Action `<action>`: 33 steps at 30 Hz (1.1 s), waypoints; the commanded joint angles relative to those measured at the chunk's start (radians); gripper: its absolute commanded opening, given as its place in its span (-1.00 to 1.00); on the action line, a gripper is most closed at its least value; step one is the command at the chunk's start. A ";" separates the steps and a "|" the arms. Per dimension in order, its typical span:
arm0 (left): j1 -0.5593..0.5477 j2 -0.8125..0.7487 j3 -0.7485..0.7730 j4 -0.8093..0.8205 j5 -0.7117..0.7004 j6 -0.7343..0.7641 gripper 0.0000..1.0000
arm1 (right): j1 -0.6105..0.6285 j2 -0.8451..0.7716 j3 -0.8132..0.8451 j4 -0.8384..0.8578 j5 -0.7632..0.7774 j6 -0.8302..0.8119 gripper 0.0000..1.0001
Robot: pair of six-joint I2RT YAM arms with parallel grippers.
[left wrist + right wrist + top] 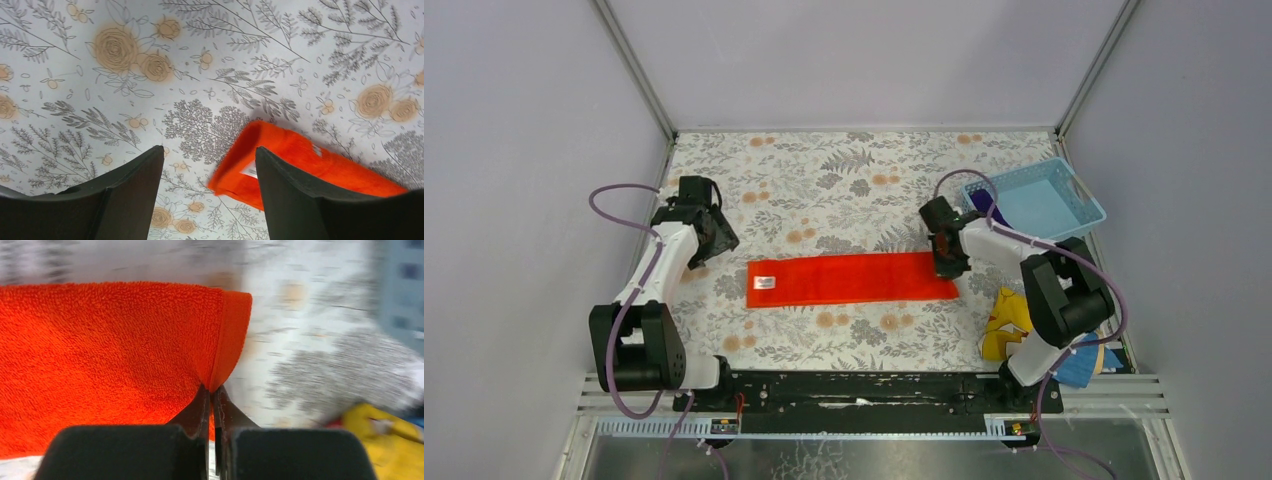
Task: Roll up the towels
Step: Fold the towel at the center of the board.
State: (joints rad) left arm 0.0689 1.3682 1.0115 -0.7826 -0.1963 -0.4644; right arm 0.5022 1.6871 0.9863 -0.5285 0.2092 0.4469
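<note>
Top view: orange-red towel (849, 279) lies flat mid-table, long axis 9-to-3. Right gripper (948, 262) sits on its 3 o'clock end. Left gripper (714, 235) hangs off the cloth, at 10 o'clock from the other end. Blue basket (1049, 200) is at 1 o'clock of the R gripper.

Left wrist: fingers wide apart, nothing between them. Towel end shows at 4 o'clock.

Right wrist: fingers pinched tight on the towel's hem, which is puckered up slightly. View is blurry.

Looks like the start of the roll. Keep the pinch, lift low, turn the hem over toward 9 o'clock w/ edges square. L gripper should prob. pin the far end so the cloth doesn't slide.
</note>
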 commanded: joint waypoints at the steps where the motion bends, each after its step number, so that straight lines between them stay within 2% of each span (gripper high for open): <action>1: -0.020 -0.040 -0.015 0.059 0.073 0.033 0.35 | -0.123 -0.110 0.058 -0.145 0.232 -0.111 -1.00; 5: -0.035 -0.059 -0.026 0.073 0.132 0.040 0.36 | -0.178 -0.140 0.105 -0.154 0.326 -0.193 -1.00; 7: -0.046 -0.060 -0.030 0.076 0.163 0.039 0.36 | -0.179 -0.146 0.134 -0.155 0.324 -0.226 -1.00; 9: -0.053 -0.061 -0.037 0.075 0.196 0.037 0.36 | -0.179 -0.152 0.166 -0.167 0.278 -0.239 -1.00; 12: -0.053 -0.059 -0.060 0.075 0.277 0.023 0.36 | -0.164 -0.179 0.190 -0.159 0.102 -0.244 -1.00; 17: -0.076 -0.066 -0.130 0.110 0.415 -0.013 0.36 | -0.063 -0.218 0.193 -0.098 -0.108 -0.219 -1.00; 21: -0.101 -0.080 -0.176 0.148 0.473 -0.066 0.36 | 0.057 -0.207 0.209 -0.005 -0.216 -0.172 -1.00; 33: -0.180 -0.069 -0.303 0.315 0.495 -0.216 0.23 | 0.283 0.009 0.383 0.110 -0.350 -0.078 -1.00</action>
State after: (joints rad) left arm -0.0856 1.2961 0.7376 -0.5739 0.2718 -0.6205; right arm 0.7349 1.6314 1.2854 -0.4694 -0.0780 0.3218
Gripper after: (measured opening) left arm 0.637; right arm 0.026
